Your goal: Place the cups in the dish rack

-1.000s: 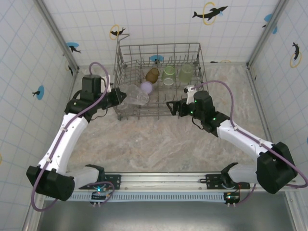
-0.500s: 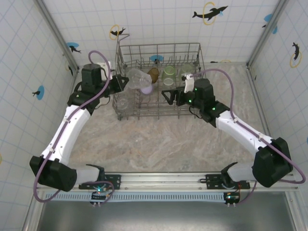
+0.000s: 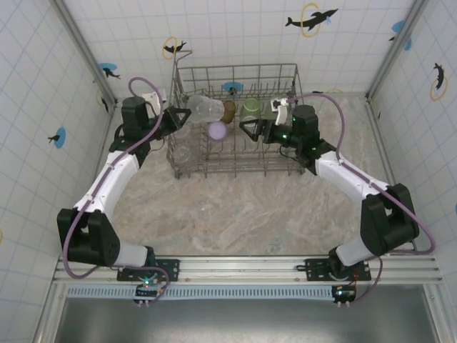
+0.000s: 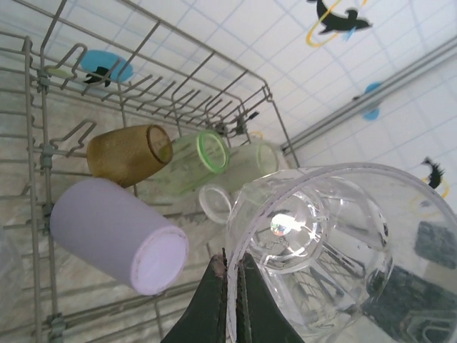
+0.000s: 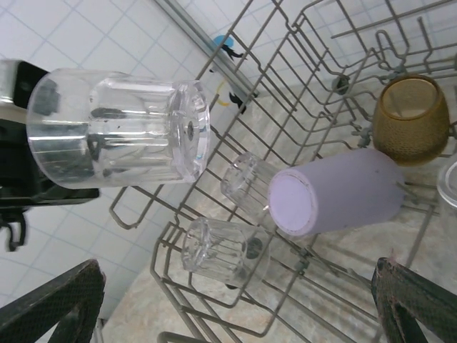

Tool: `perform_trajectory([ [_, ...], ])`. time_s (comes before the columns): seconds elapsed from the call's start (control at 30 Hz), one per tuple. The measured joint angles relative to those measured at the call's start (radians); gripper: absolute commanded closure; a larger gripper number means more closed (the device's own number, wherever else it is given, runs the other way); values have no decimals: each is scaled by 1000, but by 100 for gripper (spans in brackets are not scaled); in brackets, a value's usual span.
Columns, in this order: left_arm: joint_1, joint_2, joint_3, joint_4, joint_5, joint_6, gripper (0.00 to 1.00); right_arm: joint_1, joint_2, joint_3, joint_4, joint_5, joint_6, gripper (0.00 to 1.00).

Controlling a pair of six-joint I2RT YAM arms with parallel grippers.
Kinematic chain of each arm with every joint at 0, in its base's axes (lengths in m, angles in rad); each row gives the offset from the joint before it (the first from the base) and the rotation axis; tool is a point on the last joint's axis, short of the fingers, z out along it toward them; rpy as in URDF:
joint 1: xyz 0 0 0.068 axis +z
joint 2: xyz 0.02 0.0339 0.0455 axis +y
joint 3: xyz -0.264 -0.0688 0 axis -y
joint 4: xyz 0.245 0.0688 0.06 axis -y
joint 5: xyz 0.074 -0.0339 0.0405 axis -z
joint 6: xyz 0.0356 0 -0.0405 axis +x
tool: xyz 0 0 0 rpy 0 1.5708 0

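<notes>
**Clear cup held sideways over the dish rack**

Your left pincer [image 4: 232,271] is clamped on the rim of a clear cup [image 4: 321,250], one finger inside the wall and one outside. The cup lies on its side just ahead of the tips, above the wires of the dish rack [image 3: 235,68]. Its lower part is cut off by the edge of the left wrist view, and its see-through wall blurs whatever lies behind it.

Your right pincer [image 3: 248,131] is spread wide with nothing between its fingers [image 5: 57,304]. It faces the held cup's base from the other side of the rack.

Beyond the left tips, standing upside down in the rack, are:
- one lilac cup [image 4: 114,236]
- one amber cup [image 4: 128,153]
- two green cups [image 4: 193,161], the farther one partly hidden by the nearer

Between the right pincer's fingers, below the held cup, two more clear cups [image 5: 223,250] sit by the rack's corner.

A pale rim [image 5: 450,187] is cut off at the right wrist view's edge. Too little of it shows to tell what it is.
</notes>
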Motion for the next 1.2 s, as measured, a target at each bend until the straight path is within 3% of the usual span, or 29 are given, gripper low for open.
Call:
perform_trajectory([
  [0.27,9,76,-20,230,123,-189,100,-22,83,2,259,-79,131,1],
  [0.77,9,111,-102,483,242,-396,100,-17,257,37,681,-174,402,1],
  [1.2,9,142,-106,577,281,-477,100,11,379,168,774,-192,496,1],
])
